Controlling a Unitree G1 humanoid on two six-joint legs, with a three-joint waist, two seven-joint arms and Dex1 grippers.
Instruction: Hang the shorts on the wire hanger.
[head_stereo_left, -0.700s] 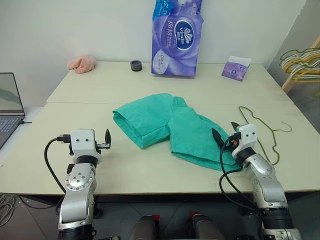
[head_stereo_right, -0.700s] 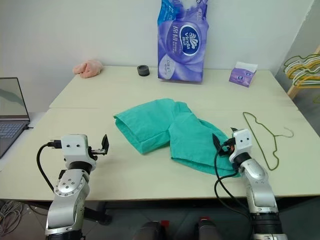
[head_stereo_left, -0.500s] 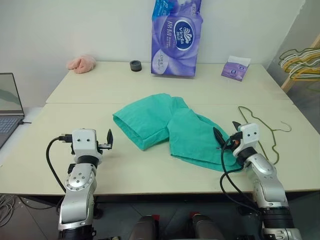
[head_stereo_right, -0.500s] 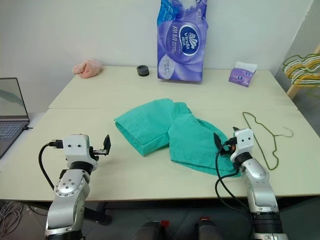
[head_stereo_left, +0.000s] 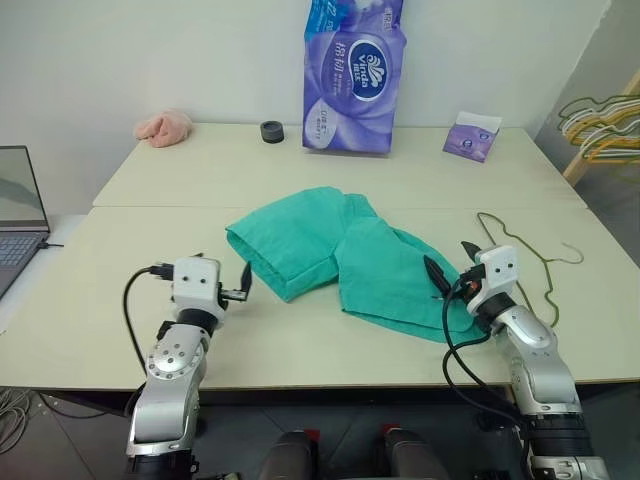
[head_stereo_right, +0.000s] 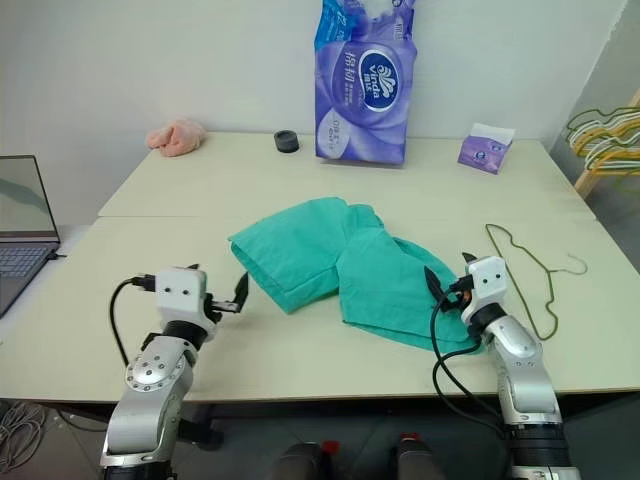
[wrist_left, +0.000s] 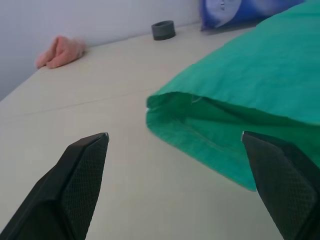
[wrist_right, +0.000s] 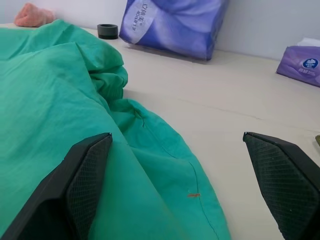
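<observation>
Shorts (head_stereo_left: 345, 255) lie crumpled flat at centre of frame on the cream desk (head_stereo_left: 300, 170), folded roughly in 2 lobes, 1 edge reaching toward the lower right. Wire hanger (head_stereo_left: 520, 255) lies flat on the desk at right of frame, just beside the shorts' right edge, hook toward the right; whether it touches the cloth cannot be told. Left pincer (head_stereo_left: 240, 283) at lower left of frame, fingers spread wide, released, grasping nothing, tips just short of the shorts' left folded edge. Right pincer (head_stereo_left: 452, 268) at lower right of frame, fingers spread wide, released, poised over the right edge of the shorts, between cloth and hanger. Upper frame: purple tissue pack (head_stereo_left: 350, 75) upright against the wall, small dark ring (head_stereo_left: 271, 131) to its left, pink cloth (head_stereo_left: 164, 127) at upper left, small purple box (head_stereo_left: 472, 136) at upper right. Laptop (head_stereo_left: 20, 215) at left edge.
</observation>
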